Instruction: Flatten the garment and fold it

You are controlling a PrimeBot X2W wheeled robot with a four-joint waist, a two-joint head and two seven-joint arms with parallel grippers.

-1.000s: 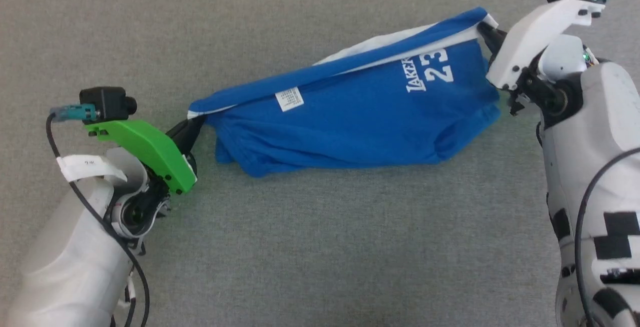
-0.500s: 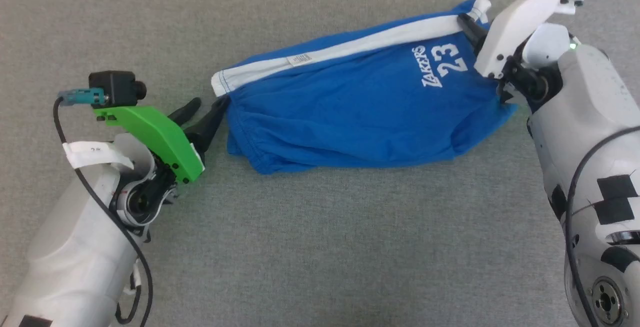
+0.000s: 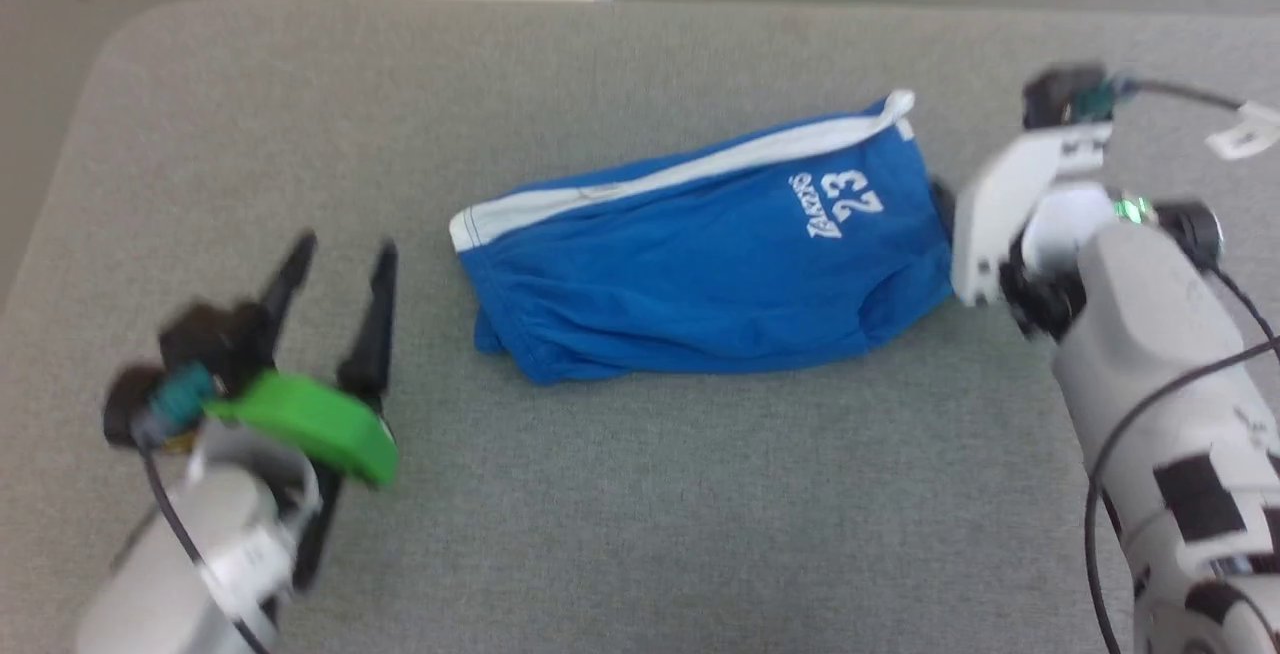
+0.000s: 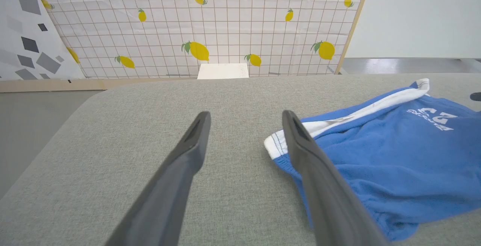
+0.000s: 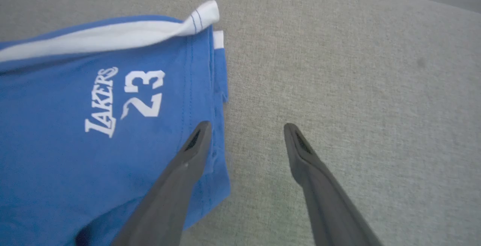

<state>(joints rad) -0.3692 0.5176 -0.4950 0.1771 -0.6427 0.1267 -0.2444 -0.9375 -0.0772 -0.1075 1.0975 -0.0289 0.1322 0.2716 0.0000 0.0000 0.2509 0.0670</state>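
From my station I see the garment lying on the grey tabletop, about mid-width and nearer the far edge than the near one. Its long side runs across the head view, tilted a little, with the right end farther from me. A white trim band runs along its far edge. The "23" print, with lettering beside it, sits near the right end. The near edge is bunched and rumpled (not flat by any measure).

My left gripper stands to the left of the garment, near its white-trimmed corner but apart from it. Its fingers are spread wide and hold nothing. The head view of that arm is blurred, though the left wrist view shows bare tabletop between the two fingers.

My right gripper is at the garment's right end, fingers likewise spread and empty. One finger lies over the blue hem and the other over bare tabletop. I cannot tell whether that finger touches the cloth.
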